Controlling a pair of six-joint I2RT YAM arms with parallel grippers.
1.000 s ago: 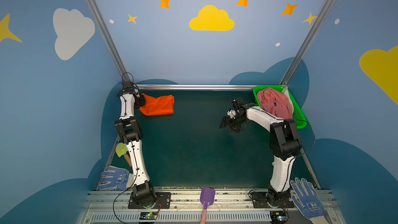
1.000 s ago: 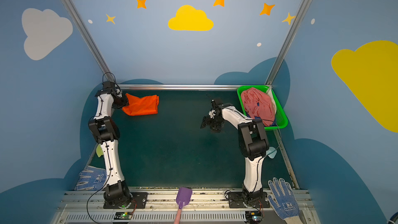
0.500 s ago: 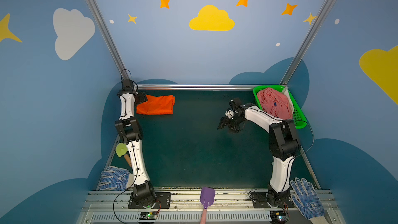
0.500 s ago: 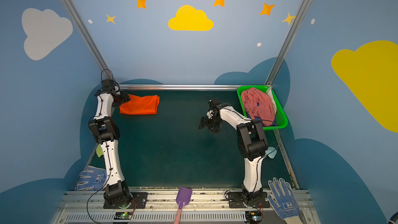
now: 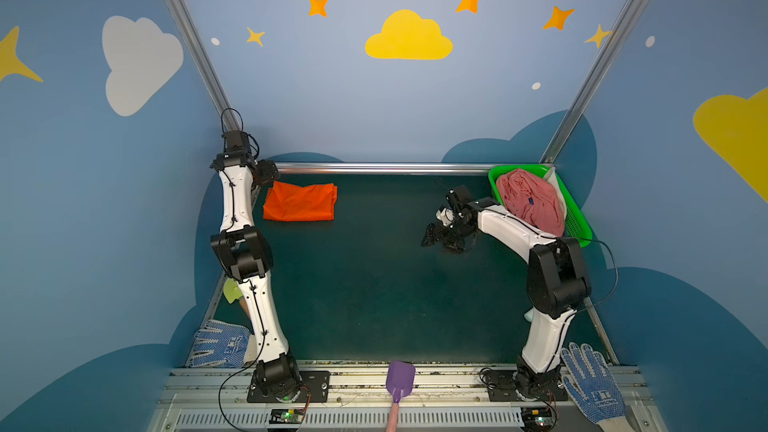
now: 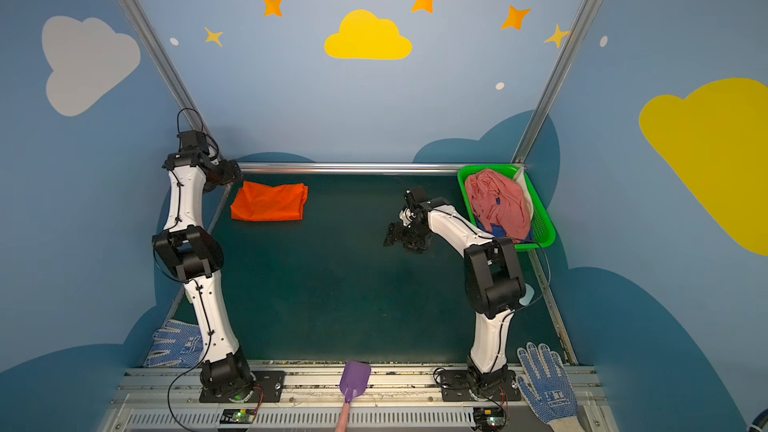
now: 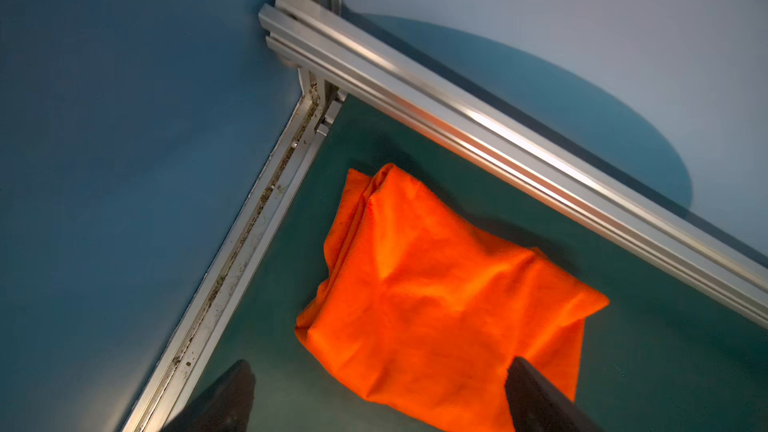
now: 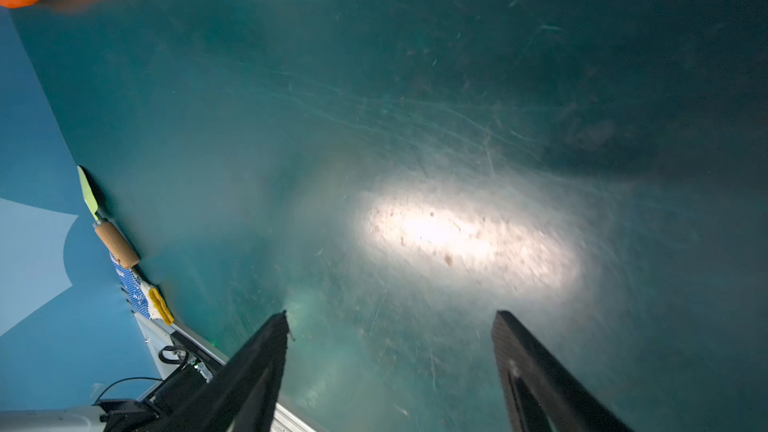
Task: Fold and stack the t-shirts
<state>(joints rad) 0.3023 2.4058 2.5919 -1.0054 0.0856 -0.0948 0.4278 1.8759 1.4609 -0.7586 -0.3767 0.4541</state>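
In the far left corner of the green mat, the folded orange t-shirt lies flat. The left gripper hangs over it, jaws wide apart, empty. The right gripper, likewise spread and empty, hovers near the basket holding a pink t-shirt.

1. We find the bright orange t-shirt folded into a slightly rumpled rectangle, lying flat at far left.
2. The dusty pink t-shirt sits crumpled in the green basket, far right.
3. Beneath it we glimpse a dark blue t-shirt, mostly hidden.
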